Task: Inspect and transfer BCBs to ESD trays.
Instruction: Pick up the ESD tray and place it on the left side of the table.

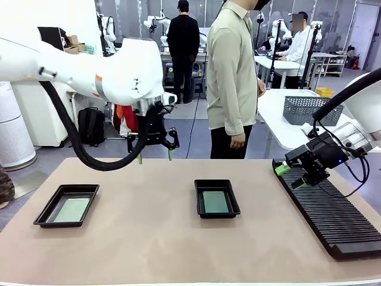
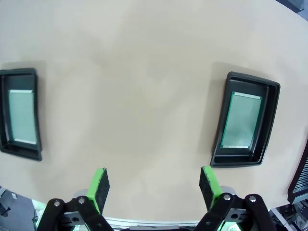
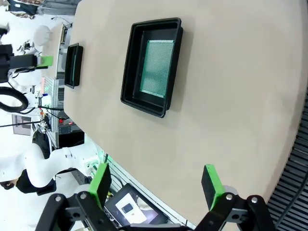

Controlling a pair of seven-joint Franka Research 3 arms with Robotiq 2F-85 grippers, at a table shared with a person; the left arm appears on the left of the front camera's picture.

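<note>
Hanging over the far side of the table (image 1: 149,238), the left gripper (image 1: 154,156) has its jaws spread wide and holds nothing. The right gripper (image 1: 290,176) is spread wide too, empty, low over the far-left end of the rack (image 1: 330,214) at the table's right. Two black trays sit on the table: the left tray (image 1: 66,205) near the left edge and the mid tray (image 1: 216,198) about in the middle. Each has one board lying flat inside: a pale board (image 1: 72,210) in the left tray and a greener board (image 1: 215,202) in the mid tray. So both boards look already put away, I think, & the job seems near its end or between rounds. If a board must be picked next, the mid tray lies between the two grippers, roughly midway, I'd guess; the left tray is well apart from the right gripper, so it's the left arm's to reach. In the left wrist view both trays (image 2: 269,96) lie out ahead of the fingers (image 2: 100,185), one each side, with their long sides running away from the gripper. The right wrist view has the mid tray (image 3: 130,72) ahead, its long side also running away from the gripper. Rack slots look empty from the front, but its far right end is cut off. Marks on the boards are too small to tell. A person (image 1: 232,77) stands past the table, hands down, not touching anything.
</note>
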